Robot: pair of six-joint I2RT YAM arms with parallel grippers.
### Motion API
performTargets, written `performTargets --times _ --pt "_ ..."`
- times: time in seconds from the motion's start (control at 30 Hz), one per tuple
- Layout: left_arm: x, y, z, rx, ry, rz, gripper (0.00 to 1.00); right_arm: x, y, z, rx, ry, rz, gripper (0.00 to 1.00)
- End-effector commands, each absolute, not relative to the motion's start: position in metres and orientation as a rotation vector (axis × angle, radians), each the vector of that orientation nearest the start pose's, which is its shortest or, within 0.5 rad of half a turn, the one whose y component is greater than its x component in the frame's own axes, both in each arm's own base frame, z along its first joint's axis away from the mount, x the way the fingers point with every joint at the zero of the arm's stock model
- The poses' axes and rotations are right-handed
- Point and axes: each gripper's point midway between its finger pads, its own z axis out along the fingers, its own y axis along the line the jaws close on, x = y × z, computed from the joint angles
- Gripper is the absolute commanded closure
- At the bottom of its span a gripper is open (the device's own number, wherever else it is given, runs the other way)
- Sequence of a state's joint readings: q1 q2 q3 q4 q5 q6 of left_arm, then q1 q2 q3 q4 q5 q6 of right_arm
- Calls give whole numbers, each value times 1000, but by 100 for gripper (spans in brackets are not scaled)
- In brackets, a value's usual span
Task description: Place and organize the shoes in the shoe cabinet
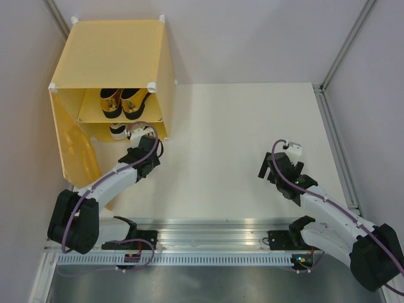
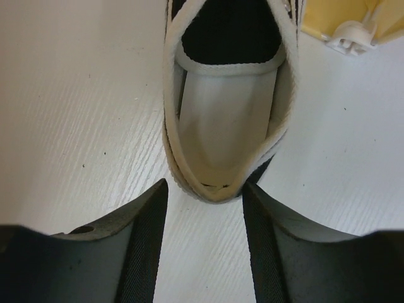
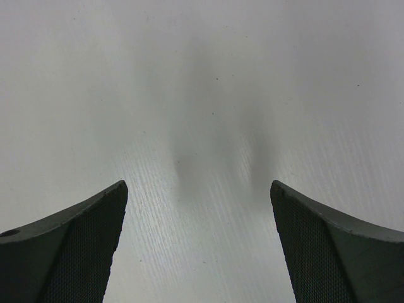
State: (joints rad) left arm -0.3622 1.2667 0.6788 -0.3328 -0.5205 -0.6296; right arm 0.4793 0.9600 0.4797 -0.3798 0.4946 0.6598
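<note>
The yellow-orange shoe cabinet (image 1: 107,57) stands at the table's far left with its door (image 1: 74,150) swung open. Two gold loafers (image 1: 122,101) sit side by side on its upper shelf. A white sneaker (image 1: 117,130) shows on the lower level. My left gripper (image 1: 140,140) hovers at the cabinet's lower opening. In the left wrist view a second white sneaker (image 2: 227,107) lies toe-first toward the cabinet (image 2: 334,19). Its heel sits just inside the tips of my left gripper (image 2: 205,189), which is open and not clamped. My right gripper (image 1: 278,165) is wide open over bare table (image 3: 199,189).
A white corner connector (image 2: 352,38) of the cabinet sits just right of the sneaker. Grey walls enclose the white table (image 1: 240,132). A metal rail (image 1: 214,235) carrying the arm bases runs along the near edge.
</note>
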Motion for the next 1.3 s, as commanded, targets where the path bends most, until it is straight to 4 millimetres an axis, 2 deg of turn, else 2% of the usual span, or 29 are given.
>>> performTargets --times 0.0,0.1,0.3,0.37,0.47,0.57,0.6,0.63,0.67,0.83,0.97,1.13,1.2,1.27 --pt "316 -40 74 -566 2197 182 45 250 61 71 422 2234 -3 2" --pt "320 -42 73 -543 2195 181 44 251 61 71 419 2235 -5 2" --pt "326 -48 70 -496 2211 160 27 250 63 69 409 2244 4 2" --pt "329 -49 71 -490 2205 160 27 250 64 68 408 2247 8 2" --pt "332 -50 70 -490 2204 161 35 250 64 68 405 2248 8 2" --pt "334 -48 69 -497 2203 176 55 250 64 68 405 2249 11 2" --pt "334 -48 70 -498 2204 178 70 250 64 68 405 2247 9 2" --pt "336 -47 74 -497 2198 185 79 250 64 67 404 2248 11 2" --pt "336 -46 75 -486 2200 192 95 251 65 68 401 2247 15 2" --pt "346 -35 100 -399 2139 245 98 250 65 67 399 2250 17 2" --pt "361 -23 116 -368 2095 218 98 251 66 65 394 2256 13 2" --pt "385 -18 138 -280 2046 186 98 250 65 64 395 2260 6 2" --pt "398 -12 147 -284 2018 183 98 250 66 65 393 2259 10 2" --pt "404 -6 148 -307 2022 186 98 251 65 65 394 2258 7 2"
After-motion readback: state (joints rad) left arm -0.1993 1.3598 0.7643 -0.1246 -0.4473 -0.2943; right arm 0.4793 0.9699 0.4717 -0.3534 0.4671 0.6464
